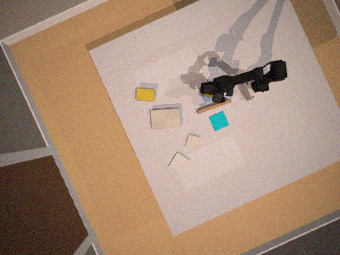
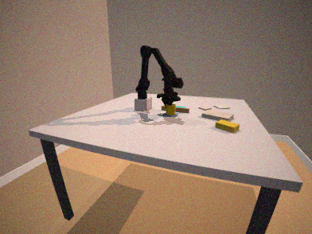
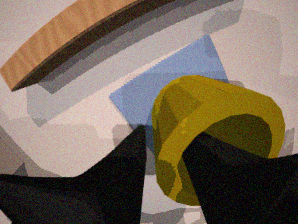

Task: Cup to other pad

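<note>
A yellow cup (image 1: 208,95) (image 2: 170,110) (image 3: 175,102) stands on the blue pad (image 1: 205,100) (image 3: 150,85). My gripper (image 2: 169,104) (image 3: 161,129) is low over the cup and partly open. One finger reaches into the cup's mouth, the other is outside, with the cup's wall between them. A narrow gap shows between the outer finger and the wall. The marbles are hidden; the inside of the cup is dark and partly covered by a finger. The cyan pad (image 1: 219,120) (image 2: 181,107) lies bare on the far side of the wooden barrier (image 1: 214,107) (image 2: 184,111) (image 3: 70,35).
The low barrier stands close beside the blue pad, between both pads. A beige block (image 1: 166,119) (image 2: 217,116) and a yellow block (image 1: 145,94) (image 2: 227,126) lie off to one side. Two small pale pieces, one (image 1: 192,140) nearer the cyan pad and one (image 1: 179,160) farther away, lie beyond.
</note>
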{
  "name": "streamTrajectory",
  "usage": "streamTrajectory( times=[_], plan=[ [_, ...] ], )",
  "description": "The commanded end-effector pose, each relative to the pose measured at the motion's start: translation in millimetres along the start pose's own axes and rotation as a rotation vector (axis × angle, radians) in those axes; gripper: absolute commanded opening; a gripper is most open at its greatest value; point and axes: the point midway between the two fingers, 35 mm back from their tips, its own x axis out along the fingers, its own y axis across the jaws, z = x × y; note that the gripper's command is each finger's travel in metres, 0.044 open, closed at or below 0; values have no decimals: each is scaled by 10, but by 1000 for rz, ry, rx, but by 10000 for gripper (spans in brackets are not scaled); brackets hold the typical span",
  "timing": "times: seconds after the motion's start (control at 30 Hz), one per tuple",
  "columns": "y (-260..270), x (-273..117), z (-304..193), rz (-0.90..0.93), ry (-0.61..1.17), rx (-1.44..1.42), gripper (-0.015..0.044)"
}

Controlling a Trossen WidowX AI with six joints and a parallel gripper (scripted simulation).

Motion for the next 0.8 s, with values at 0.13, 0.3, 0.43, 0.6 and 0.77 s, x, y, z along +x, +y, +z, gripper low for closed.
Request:
streamTrajectory(
  times=[0.13, 0.3, 0.43, 0.6, 0.77],
  plan=[
    [-1, -2, 0, 0, 0, 0, 60],
    [-1, -2, 0, 0, 0, 0, 27],
    [-4, -21, 1, 0, 0, 0, 0],
    [-13, -169, 2, 1, -1, 0, 0],
    [-6, -360, -2, 3, -2, -1, 0]
  ],
)
